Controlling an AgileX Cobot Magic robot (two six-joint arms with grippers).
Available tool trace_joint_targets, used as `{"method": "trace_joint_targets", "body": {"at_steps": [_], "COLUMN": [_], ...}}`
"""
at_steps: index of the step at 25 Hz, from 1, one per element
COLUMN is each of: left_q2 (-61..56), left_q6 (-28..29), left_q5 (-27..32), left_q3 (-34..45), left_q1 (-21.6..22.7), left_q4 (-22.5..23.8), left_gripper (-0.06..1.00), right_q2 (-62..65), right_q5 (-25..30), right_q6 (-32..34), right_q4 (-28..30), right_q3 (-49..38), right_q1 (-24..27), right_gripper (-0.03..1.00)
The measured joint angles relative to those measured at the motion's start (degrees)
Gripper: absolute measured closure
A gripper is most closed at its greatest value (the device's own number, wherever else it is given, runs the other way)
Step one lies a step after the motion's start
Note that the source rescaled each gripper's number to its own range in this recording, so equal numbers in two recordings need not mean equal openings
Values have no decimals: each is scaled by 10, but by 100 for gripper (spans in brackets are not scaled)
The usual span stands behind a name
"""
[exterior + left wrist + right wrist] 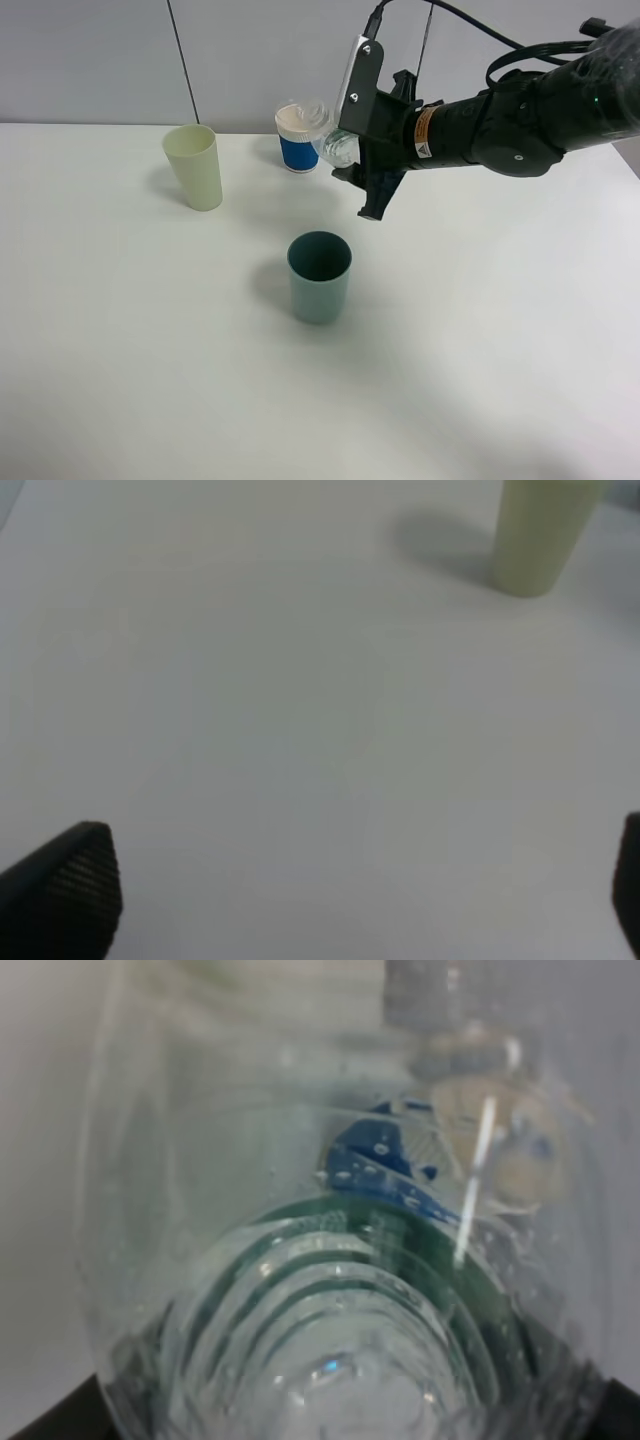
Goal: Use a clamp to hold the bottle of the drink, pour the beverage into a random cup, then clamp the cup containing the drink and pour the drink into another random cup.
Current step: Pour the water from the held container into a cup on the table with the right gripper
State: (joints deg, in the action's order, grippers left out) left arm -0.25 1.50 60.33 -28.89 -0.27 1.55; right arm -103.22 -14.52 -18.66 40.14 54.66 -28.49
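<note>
Closest to me the left gripper (340, 905) hangs well above the white table (480, 390), released, its two ribbed black fingertips (70, 890) far apart with only bare tabletop between them. It shows in its own wrist view alone. The tall pale yellow-green cup (540, 530) stands some way beyond it.

Near the middle of the table the teal cup (320, 277) stands upright by itself, well apart from everything else. Its inside is dark and I cannot tell whether there is liquid in it.

Farther back and to the left, the pale yellow-green cup (195, 166) stands upright, wider at the rim, throwing a soft shadow to its left.

Behind the teal cup and raised off the table, the right arm reaches in from the right side. The right gripper (350, 150) is clamped on the bottle (320, 125), which is tilted, its free end pointing up and to the left. In the right wrist view the bottle's (330, 1300) ribbed clear body fills the picture, with droplets clinging to the inside wall. How much beverage is in it I cannot tell.

The free end of the bottle overlaps the white paper cup with a blue sleeve (297, 150), which stands upright near the far edge of the table. Behind it is a plain grey wall (100, 60).
</note>
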Motion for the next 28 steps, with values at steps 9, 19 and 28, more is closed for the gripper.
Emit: {"method": "trace_joint_targets", "body": {"at_steps": [9,19,28], "left_q2": [0,0,0], "left_q6": [0,0,0], "left_q5": [0,0,0], "left_q3": [0,0,0], "left_q1": [0,0,0], "left_q4": [0,0,0], "left_gripper": [-6,-6,-6], "right_q2": [0,0,0], "right_q5": [-11,-64,-81], "right_q6": [-159,-249,-318], "right_q4": [0,1,1], "right_q3": [0,0,0], "right_q1": [0,0,0], "right_gripper": [93,93,93]}}
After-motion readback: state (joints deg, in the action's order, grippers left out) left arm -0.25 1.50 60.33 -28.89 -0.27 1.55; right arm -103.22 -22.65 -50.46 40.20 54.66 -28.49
